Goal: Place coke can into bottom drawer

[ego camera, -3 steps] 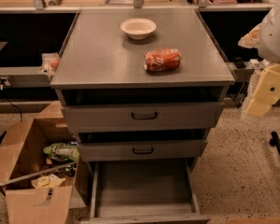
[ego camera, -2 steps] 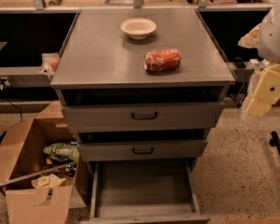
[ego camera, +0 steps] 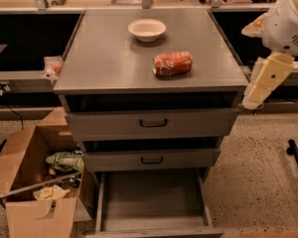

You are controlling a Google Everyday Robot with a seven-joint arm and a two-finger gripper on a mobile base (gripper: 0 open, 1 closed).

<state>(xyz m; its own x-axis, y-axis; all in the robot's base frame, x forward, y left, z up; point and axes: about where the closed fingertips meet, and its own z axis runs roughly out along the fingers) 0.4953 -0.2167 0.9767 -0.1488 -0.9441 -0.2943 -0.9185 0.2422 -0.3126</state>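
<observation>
Dimly, gripper (ego camera: 252,99) beside cabinet (ego camera: 109,58), bottom drawer (ego camera: 154,200) cropped

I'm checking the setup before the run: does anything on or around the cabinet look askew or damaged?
The coke can lies on its side on the cabinet top, looking dented. The bottom drawer stands pulled open. The gripper is in view at the cabinet's right.
</observation>
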